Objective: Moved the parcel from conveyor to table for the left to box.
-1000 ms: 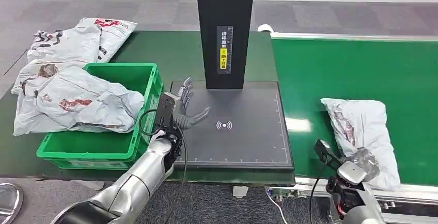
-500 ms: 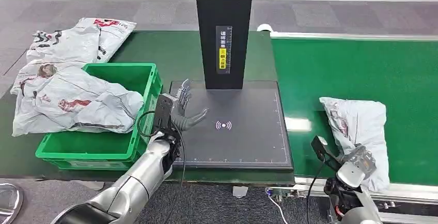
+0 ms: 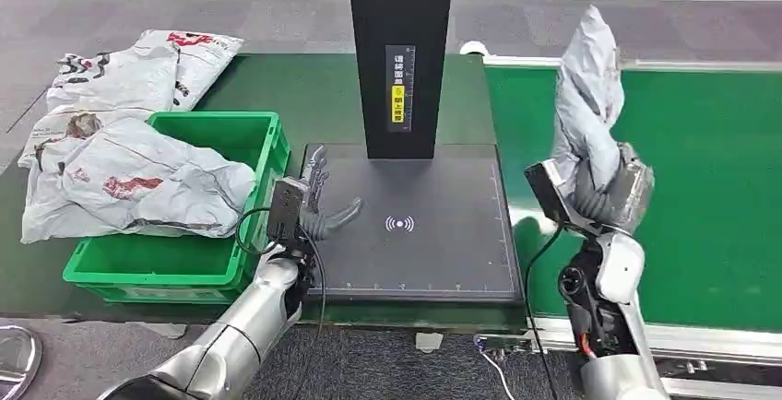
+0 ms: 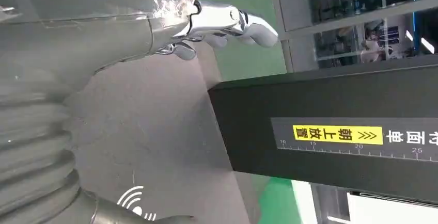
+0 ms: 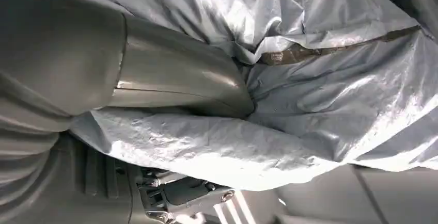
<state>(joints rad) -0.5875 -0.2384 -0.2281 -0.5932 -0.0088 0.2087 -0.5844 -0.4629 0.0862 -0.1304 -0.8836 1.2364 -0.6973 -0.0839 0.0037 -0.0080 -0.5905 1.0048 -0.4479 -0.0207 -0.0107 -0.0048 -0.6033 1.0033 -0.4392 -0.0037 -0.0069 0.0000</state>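
Head view: right hand point(image 3: 609, 193) grips the grey parcel point(image 3: 586, 96), lifted upright above the green conveyor point(image 3: 701, 142) edge beside the black scan pad point(image 3: 433, 252); left hand point(image 3: 318, 202) rests over the pad, fingers spread, empty. Left wrist view: fingers point(image 4: 232, 22) apart near the black post point(image 4: 335, 126). Right wrist view: thumb point(image 5: 175, 74) pressed into the parcel point(image 5: 310, 90).

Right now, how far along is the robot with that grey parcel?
Done: the right hand has the grey parcel lifted off the green conveyor. Left: set it on the black scanner pad, where the open left hand waits to put it in the green crate.
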